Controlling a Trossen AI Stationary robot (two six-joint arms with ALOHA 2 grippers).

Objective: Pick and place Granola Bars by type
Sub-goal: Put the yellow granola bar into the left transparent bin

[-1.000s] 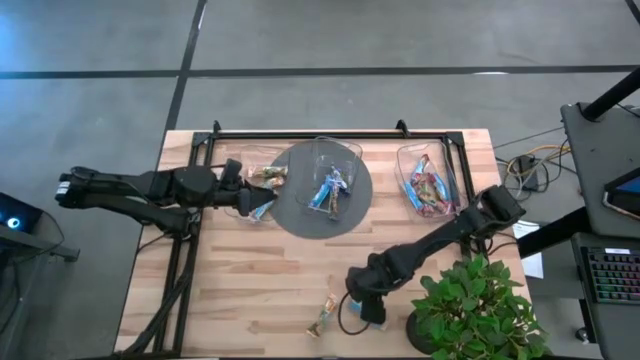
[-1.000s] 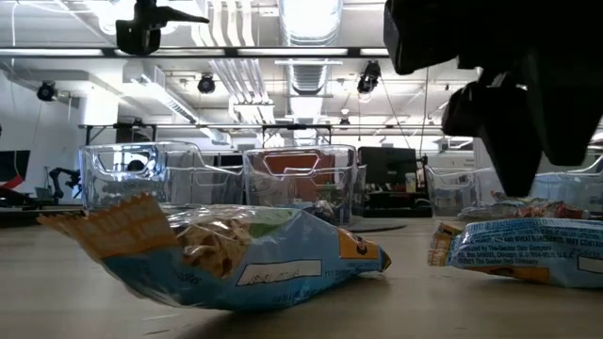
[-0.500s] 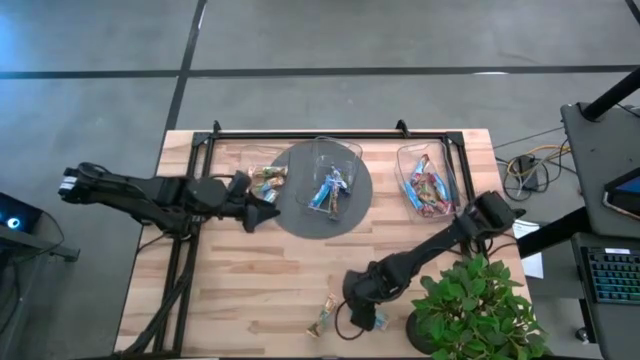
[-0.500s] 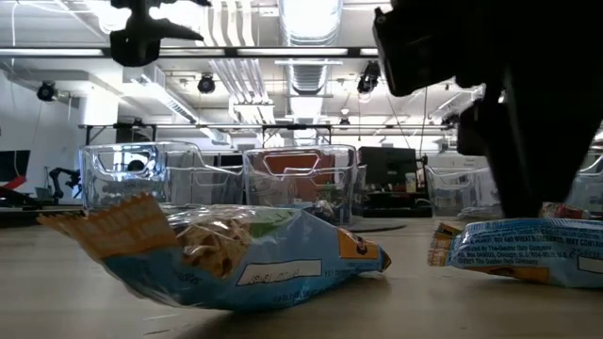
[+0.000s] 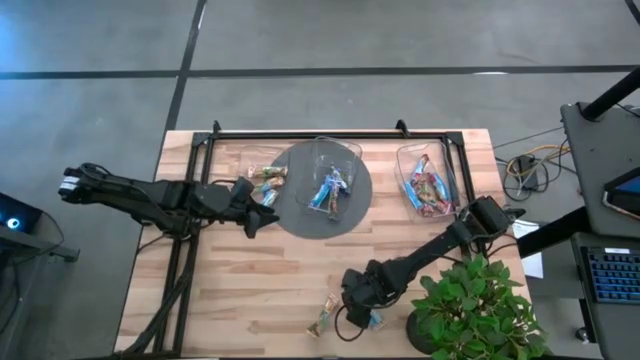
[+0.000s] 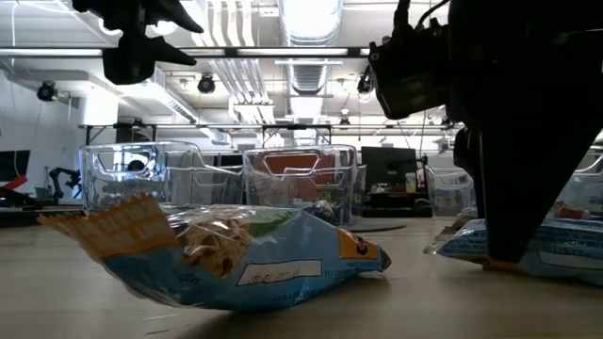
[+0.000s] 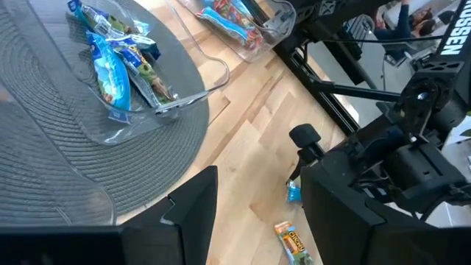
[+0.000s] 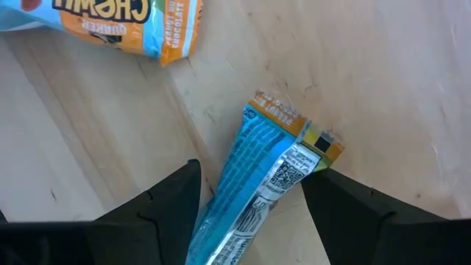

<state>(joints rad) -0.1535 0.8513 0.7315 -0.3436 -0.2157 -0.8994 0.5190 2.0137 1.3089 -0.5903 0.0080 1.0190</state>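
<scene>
On the far left of the high view, the grey floor (image 5: 100,90) is crossed by dark seams. The left arm reaches in over the worktop's (image 5: 260,290) pale wooden planks. A black metal frame (image 5: 330,133) runs along the far edge and down the left side. The left hand (image 5: 262,212) hovers just beside the round grey woven mat (image 5: 300,215), its fingers (image 7: 193,210) spread apart with nothing between them.

Just behind that hand, a clear bin (image 5: 262,172) holds a tan-wrapped granola bar (image 5: 268,173). On the mat stands a second clear bin (image 5: 333,170) with blue-wrapped bars (image 5: 330,188) heaped inside.

Near the front edge, a tan and blue granola bar (image 5: 322,318) lies loose on the wood. Just beside it the right hand (image 5: 362,310) is down at the surface over a blue-wrapped granola bar (image 8: 254,195). Its fingers (image 8: 165,202) are apart on either side of the wrapper; the wrist view shows the bar lying between them.

Further right, a third clear bin (image 5: 428,180) near the far corner holds red and blue wrapped bars (image 5: 428,190). A leafy green plant (image 5: 478,310) stands at the front right corner. Beyond the worktop are cables and a keyboard (image 5: 612,275) on a dark stand.

The low view shows the room behind: a white ceiling with ducts (image 6: 311,66), strip lights and dark monitors (image 6: 391,169).
</scene>
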